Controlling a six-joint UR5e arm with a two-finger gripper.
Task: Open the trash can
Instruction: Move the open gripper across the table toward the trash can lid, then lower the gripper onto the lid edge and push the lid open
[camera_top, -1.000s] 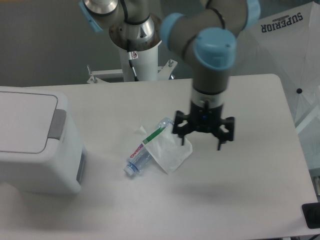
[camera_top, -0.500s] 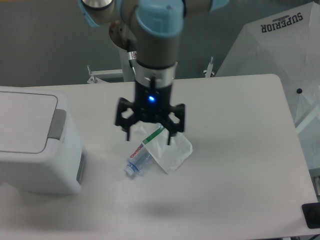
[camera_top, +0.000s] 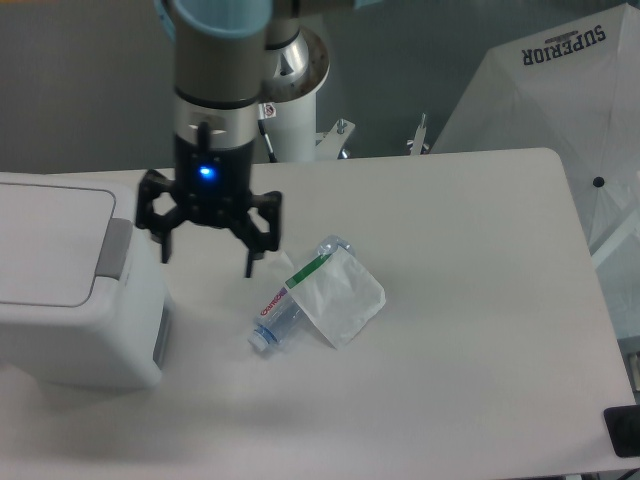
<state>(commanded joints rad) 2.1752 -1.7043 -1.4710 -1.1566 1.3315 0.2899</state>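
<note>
We saw trash can (camera_top: 70, 290) at far left of table (camera_top: 470, 340), lid flat and closed, grey tab facing right. Gripper (camera_top: 208, 258) hung just right of can, near grey tab, fingers spread wide, holding nothing, blue light lit on its body. Right of gripper we noted clear bottle (camera_top: 285, 310) with white bag (camera_top: 340, 300), lying on table, apart from fingers.

Pincer (camera_top: 208, 252) spread wide, hanging just right of trash can (camera_top: 70, 285), lid flat. Bottle (camera_top: 290, 300) and white bag (camera_top: 340, 297) lie on bench (camera_top: 470, 340).
</note>
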